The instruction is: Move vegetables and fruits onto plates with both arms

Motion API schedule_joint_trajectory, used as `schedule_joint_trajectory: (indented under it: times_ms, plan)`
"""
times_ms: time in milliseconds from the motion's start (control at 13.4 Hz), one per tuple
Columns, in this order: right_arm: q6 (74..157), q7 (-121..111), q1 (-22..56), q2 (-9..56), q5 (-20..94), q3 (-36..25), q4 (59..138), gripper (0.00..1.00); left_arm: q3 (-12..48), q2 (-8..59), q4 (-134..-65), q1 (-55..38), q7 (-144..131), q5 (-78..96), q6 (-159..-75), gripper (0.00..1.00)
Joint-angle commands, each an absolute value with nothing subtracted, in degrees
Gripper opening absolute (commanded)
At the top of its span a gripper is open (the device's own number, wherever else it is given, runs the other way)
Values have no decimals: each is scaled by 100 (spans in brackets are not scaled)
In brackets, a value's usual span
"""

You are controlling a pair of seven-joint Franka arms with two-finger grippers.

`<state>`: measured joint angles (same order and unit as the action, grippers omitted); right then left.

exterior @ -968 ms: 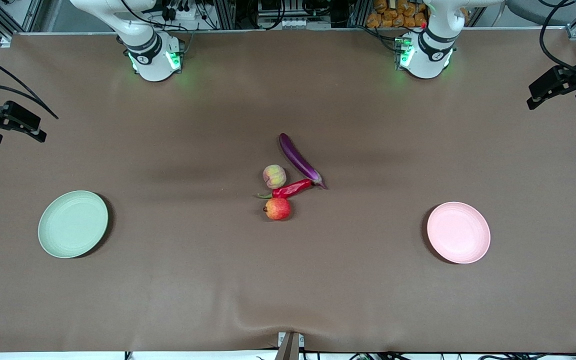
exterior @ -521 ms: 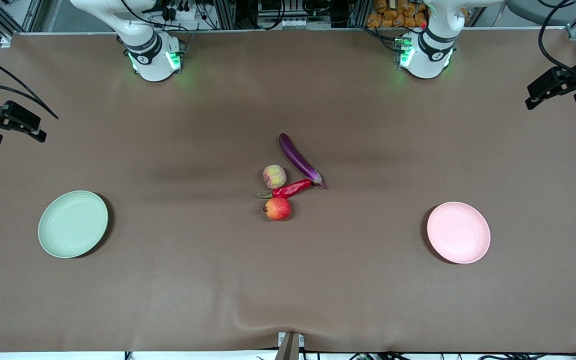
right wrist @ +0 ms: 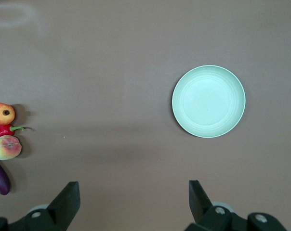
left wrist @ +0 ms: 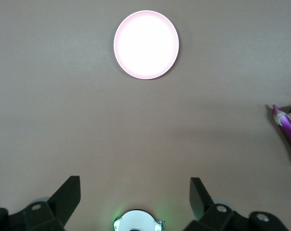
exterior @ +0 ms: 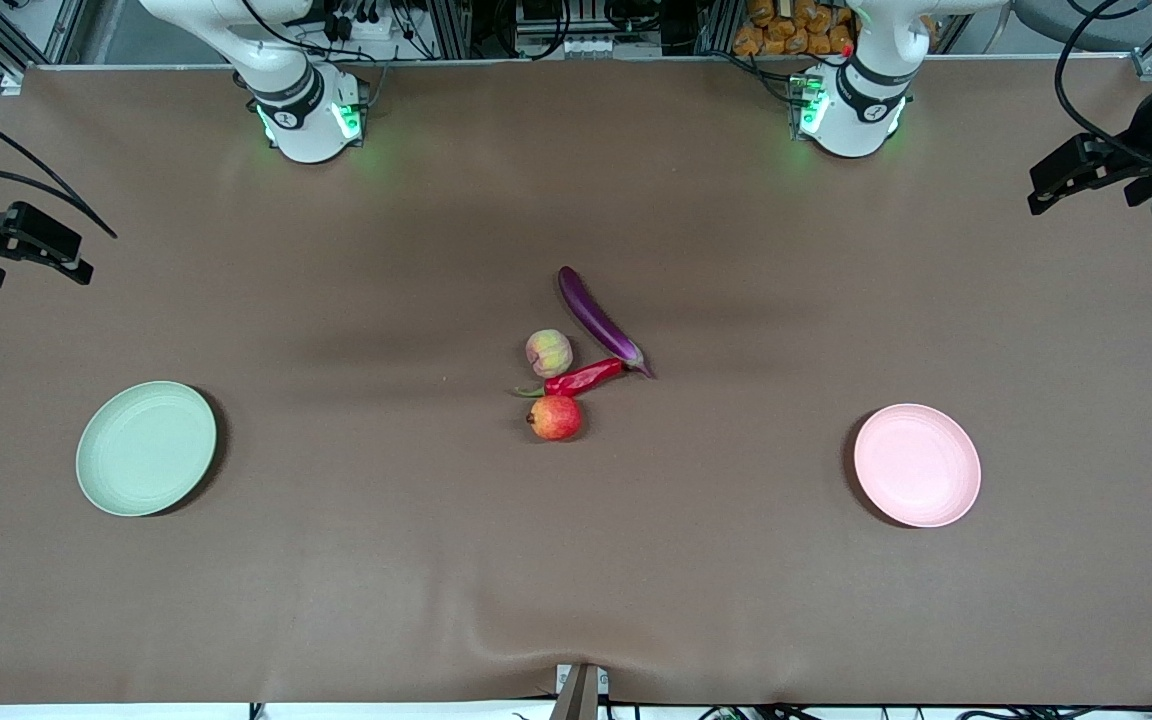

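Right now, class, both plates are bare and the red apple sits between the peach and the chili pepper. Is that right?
Not quite. In the front view the chili pepper lies between the peach and the red apple. The green plate and pink plate are indeed bare.

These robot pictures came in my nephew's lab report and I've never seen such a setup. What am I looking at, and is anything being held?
Two white robot arms stand at a brown table. One picture looks down from across the table; the other two come from cameras on each arm's wrist.

In the middle lie an eggplant, a chili, a peach and an apple, close together. A green plate sits toward the right arm's end, a pink plate toward the left arm's.

The left gripper and right gripper hang open over the table's ends, holding nothing.
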<state>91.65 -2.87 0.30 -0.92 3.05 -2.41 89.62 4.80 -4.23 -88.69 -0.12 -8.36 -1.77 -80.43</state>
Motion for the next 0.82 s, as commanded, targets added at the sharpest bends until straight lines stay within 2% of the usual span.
schedule_joint_trajectory:
  times_ms: [0,744]
  plan:
    - [9219,-202,61,-176,237,-229,9035,100,614,-422,-8815,-9,-817,-299,-7945,100]
    - [9202,-202,132,-167,255,-229,9026,100,642,-387,-8903,35,-844,-316,-7963,100]
